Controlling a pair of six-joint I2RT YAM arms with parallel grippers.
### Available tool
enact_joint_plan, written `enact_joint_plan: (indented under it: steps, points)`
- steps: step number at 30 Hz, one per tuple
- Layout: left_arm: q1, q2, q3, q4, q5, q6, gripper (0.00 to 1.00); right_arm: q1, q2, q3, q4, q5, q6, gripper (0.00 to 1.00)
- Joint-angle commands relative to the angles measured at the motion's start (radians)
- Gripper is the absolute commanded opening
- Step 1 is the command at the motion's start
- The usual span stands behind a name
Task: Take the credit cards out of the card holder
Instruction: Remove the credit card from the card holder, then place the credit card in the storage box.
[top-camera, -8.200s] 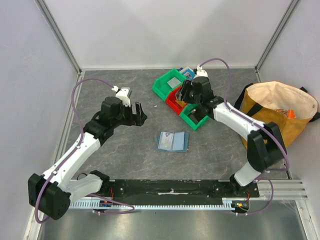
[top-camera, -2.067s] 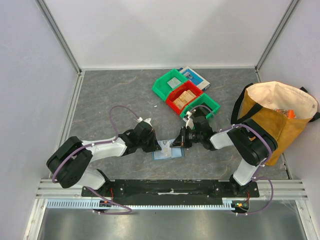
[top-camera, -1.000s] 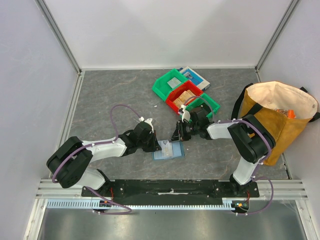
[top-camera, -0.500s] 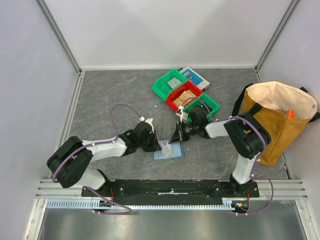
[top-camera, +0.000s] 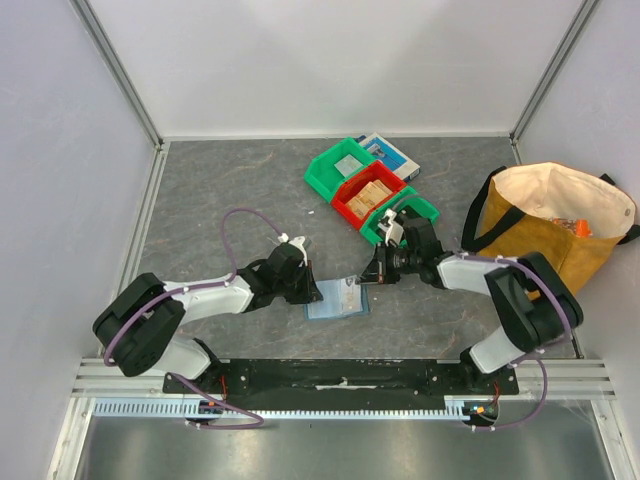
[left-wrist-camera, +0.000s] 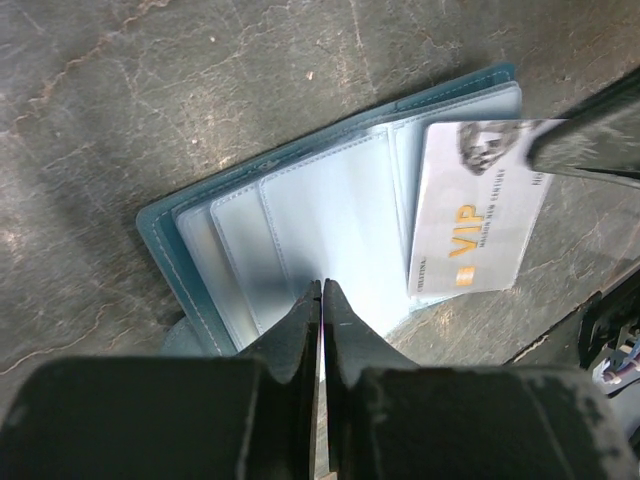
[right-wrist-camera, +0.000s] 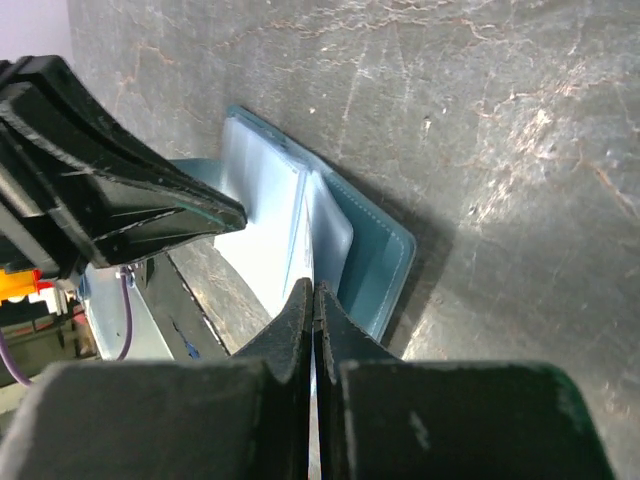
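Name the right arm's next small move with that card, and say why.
Probably draw the pale grey VIP card farther outward, off the slate-blue bifold card holder. The right arm's fingers are shut on its edge, the card overlaps the holder's right half, and the left arm's fingers, shut, pin the holder down.

Free table left of card holder; bins and bag right.

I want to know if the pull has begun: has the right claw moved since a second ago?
Yes. The right claw, shut on a credit card, has drawn back rightward, away from the card holder and toward the tan bag.
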Motion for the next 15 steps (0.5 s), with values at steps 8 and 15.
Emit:
enact_joint_plan:
  steps: [8,15]
  points:
    - [0.006,-0.261,0.022,-0.073,-0.100,-0.043,0.77,-0.003,-0.400,-0.126,0.152,0.224,0.213,0.00]
    - [0.006,-0.450,-0.051,0.135,-0.088,-0.139,0.85,0.012,-0.559,-0.237,0.432,0.350,0.437,0.00]
